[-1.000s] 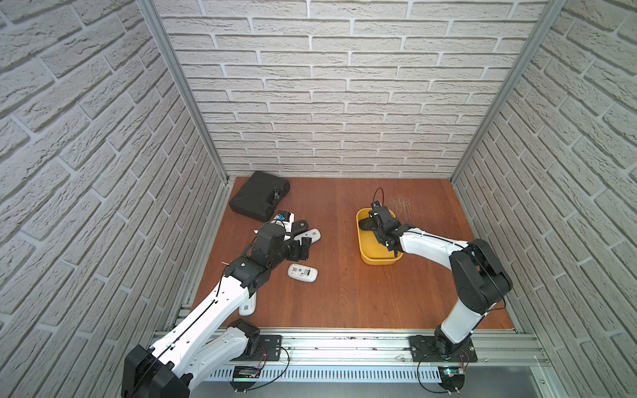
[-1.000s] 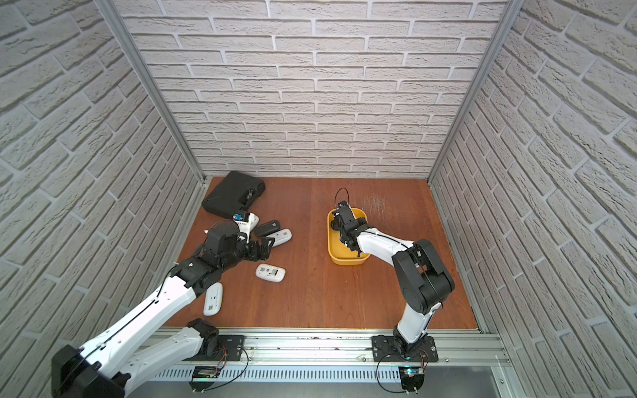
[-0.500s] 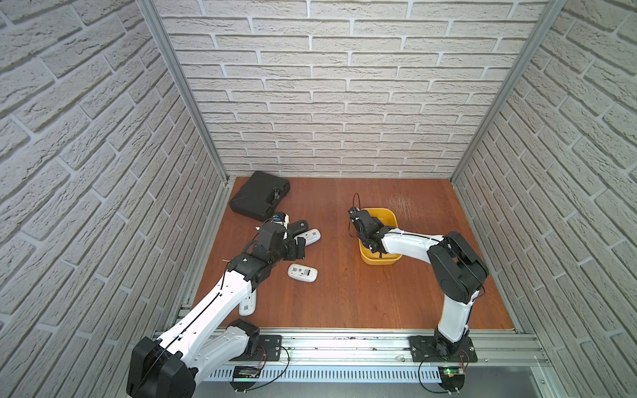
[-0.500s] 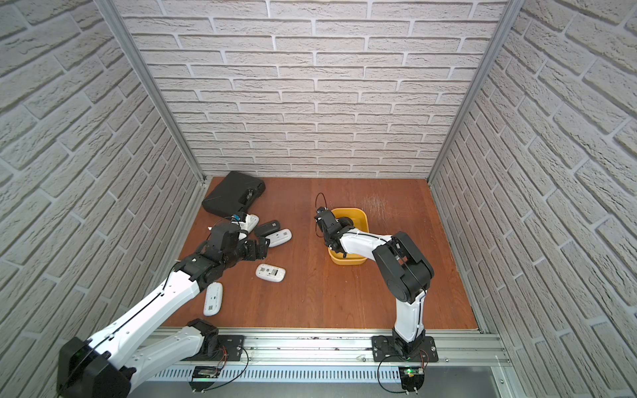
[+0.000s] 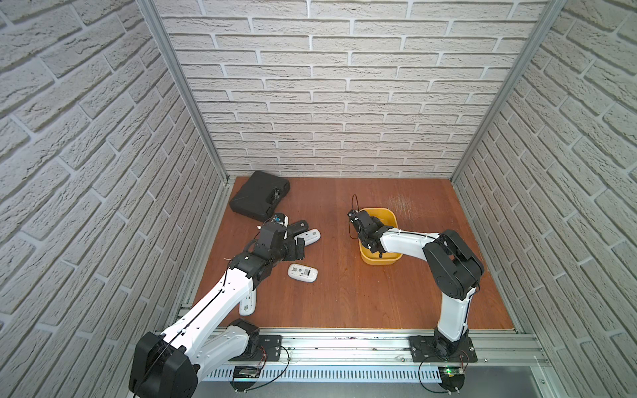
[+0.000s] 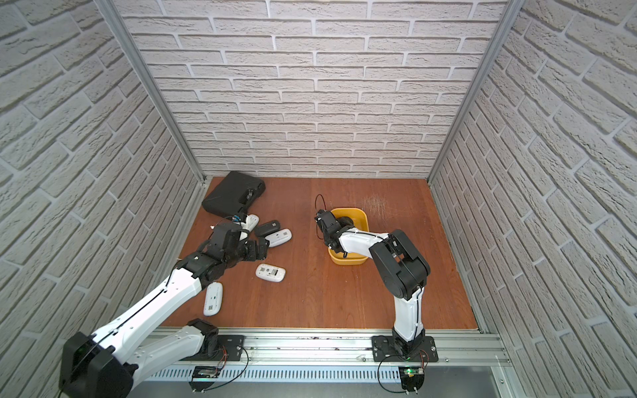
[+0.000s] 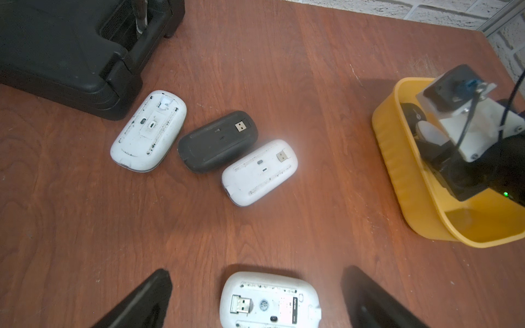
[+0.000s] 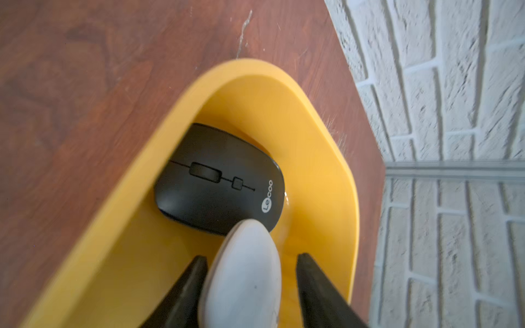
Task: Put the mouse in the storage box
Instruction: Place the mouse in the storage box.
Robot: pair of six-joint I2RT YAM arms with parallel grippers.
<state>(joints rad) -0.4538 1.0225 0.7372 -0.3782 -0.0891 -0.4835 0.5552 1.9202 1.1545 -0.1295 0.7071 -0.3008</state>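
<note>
The yellow storage box (image 5: 379, 260) (image 6: 348, 260) stands right of centre on the wooden floor. My right gripper (image 8: 251, 257) reaches into it, open, with a white mouse (image 8: 244, 278) between its fingers; one finger is beside the shell and a gap shows at the other. A black mouse (image 8: 218, 181) lies in the box just ahead. My left gripper (image 7: 255, 272) (image 5: 297, 248) hangs open over an upturned white mouse (image 7: 270, 301) (image 5: 302, 272) on the floor, holding nothing.
Three more upturned mice lie in a row: white (image 7: 149, 130), black (image 7: 217, 142), white (image 7: 260, 171). Another white mouse (image 5: 248, 303) lies beside my left arm. A flat black case (image 5: 258, 194) sits at the back left. Brick walls close three sides.
The right gripper has swung to the box's left side and its jaws have parted around the white mouse. The left gripper has shifted slightly over the loose mice.
</note>
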